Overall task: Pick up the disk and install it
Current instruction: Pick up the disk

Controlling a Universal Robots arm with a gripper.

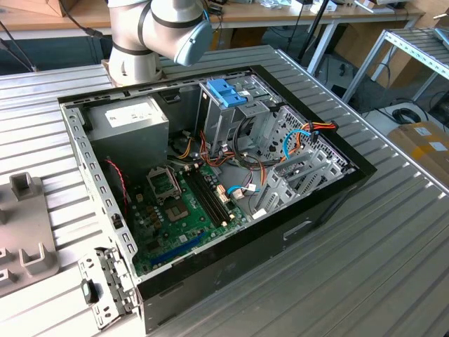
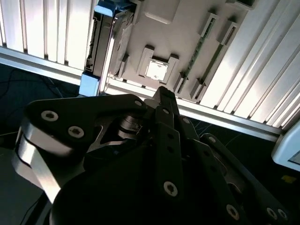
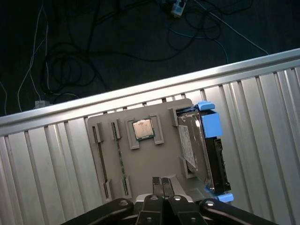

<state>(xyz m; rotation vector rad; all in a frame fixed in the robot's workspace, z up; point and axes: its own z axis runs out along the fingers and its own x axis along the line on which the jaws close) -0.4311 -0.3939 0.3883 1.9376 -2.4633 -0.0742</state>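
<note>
The slatted metal table (image 1: pixel 393 232) carries everything, and the grey holder tray (image 3: pixel 140 187) lies flat on it by one edge. In the exterior view a corner of that tray (image 1: pixel 21 232) shows, and the open computer case (image 1: pixel 210 175) lies on the table to the exterior view's right of it, well apart. Inside the case, the grey power-supply box (image 1: pixel 130 123) is at the end nearer the tray, and the blue bracket (image 1: pixel 226 91) on the metal cage is farther from the tray. My arm (image 1: pixel 161 28) rises behind the case.

The disk (image 3: pixel 199 150) stands on edge in a slot at one side of the tray, its blue carrier framing it; the second wrist view shows it too (image 2: pixel 101 42). My pincer (image 3: pixel 159 185) hangs above the tray's face, apart from the disk and touching nothing. Its two fingers are pressed together and hold nothing, as seen in both wrist views (image 2: pixel 164 96).

A small square chip (image 3: pixel 142 129) sits in the tray's middle pocket, beside the disk's slot. Two thin strips (image 3: pixel 119 157) lie in the tray beyond the chip.
</note>
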